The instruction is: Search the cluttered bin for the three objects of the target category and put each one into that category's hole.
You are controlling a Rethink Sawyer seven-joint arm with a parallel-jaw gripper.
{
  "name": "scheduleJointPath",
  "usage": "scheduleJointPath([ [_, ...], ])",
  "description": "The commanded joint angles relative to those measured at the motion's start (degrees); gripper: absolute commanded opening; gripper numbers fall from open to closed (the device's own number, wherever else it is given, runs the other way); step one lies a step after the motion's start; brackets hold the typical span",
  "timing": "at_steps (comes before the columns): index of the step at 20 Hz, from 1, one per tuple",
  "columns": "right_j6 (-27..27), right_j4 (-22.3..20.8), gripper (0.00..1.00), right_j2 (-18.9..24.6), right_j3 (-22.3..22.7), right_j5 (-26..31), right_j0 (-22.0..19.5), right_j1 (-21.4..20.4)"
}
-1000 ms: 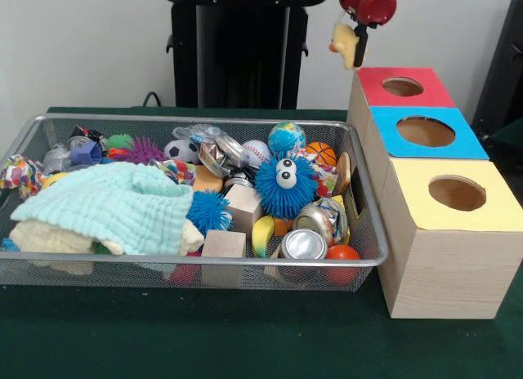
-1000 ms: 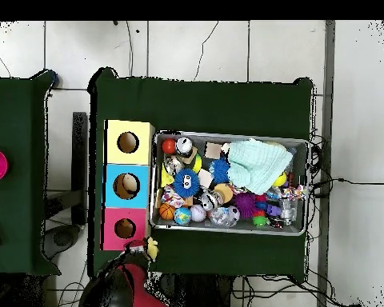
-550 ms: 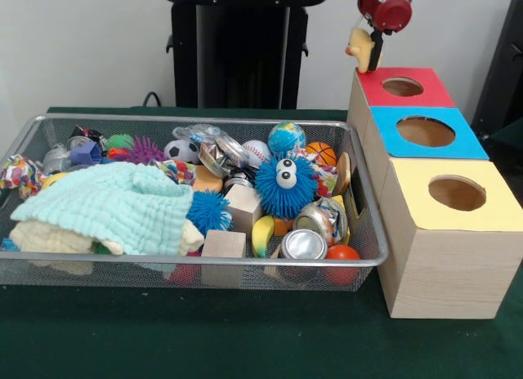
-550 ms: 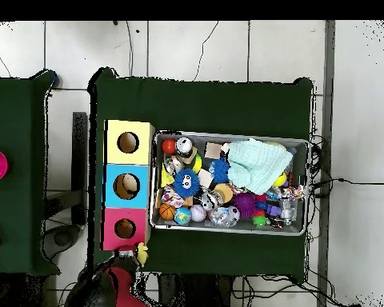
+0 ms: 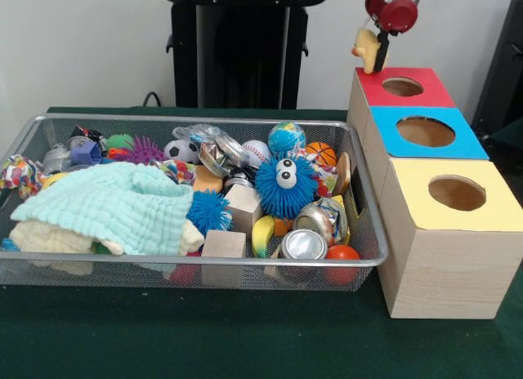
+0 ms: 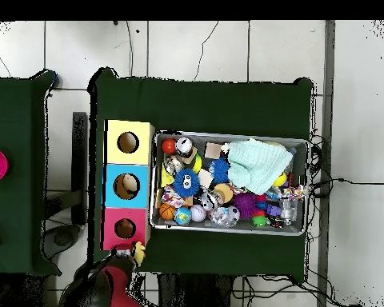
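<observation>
Apparently yellow duck toy [image 5: 368, 49], orange-beaked

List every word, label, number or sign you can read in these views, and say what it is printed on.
None can be read.
The crushed cans in the wire bin show bare metal; any print is too blurred to read.
The foil wrappers carry patterns, with no legible text.
The red, blue and yellow boxes are unmarked.

Your arm [image 5: 392, 10] tops out in a rounded glossy red housing with a black band above it, and a thin dark gripper [image 5: 377, 48] stem drops off its underside. From overhead you get a red curved shell [image 6: 115, 286] with black casing wrapped around it.
</observation>
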Motion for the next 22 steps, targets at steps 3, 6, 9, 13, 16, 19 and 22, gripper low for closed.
scheduleJointPath([
  [3,18.4,4.7,0.00,5.5,-8.5,-1.7,0.0,5.5],
  [6,19.4,4.4,0.00,6.0,-8.9,-2.7,-0.1,6.2],
  [9,20.6,4.7,0.00,6.6,-10.0,-3.5,0.2,7.3],
  [13,18.1,10.7,0.00,3.9,-12.5,-1.9,4.4,8.9],
  [16,15.2,14.9,0.00,1.4,-13.9,0.2,7.2,9.8],
  [19,14.7,14.8,0.00,1.2,-14.0,0.9,7.0,9.6],
  [22,15.0,14.4,0.00,1.6,-14.0,0.5,6.6,9.6],
])
